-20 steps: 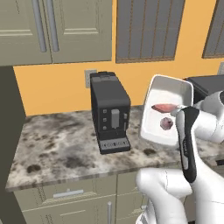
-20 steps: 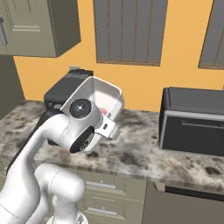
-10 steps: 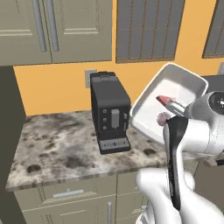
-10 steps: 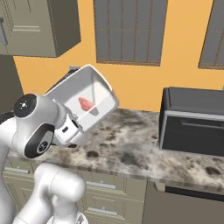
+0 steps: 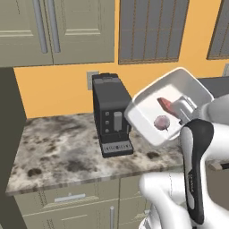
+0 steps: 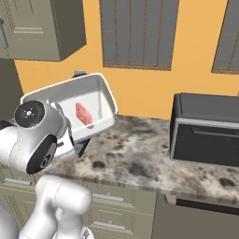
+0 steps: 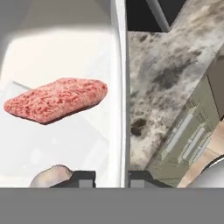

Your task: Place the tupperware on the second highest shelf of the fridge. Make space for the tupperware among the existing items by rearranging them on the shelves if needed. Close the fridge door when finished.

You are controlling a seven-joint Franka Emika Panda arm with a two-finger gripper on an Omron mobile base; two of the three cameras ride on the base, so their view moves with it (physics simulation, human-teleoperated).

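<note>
The tupperware (image 5: 167,112) hangs tilted above the bench (image 5: 67,152), its rim clamped in the pincer (image 7: 111,177); tipped further, the red meat slab (image 7: 57,99) could slide out.

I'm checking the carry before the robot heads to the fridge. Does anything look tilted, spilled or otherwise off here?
Yes. The tupperware, pinched by one wall in the hand, is tipped steeply on edge above the counter. A pink meat piece and a small round piece lie loose inside. Nothing has spilled, but they might slide.
</note>
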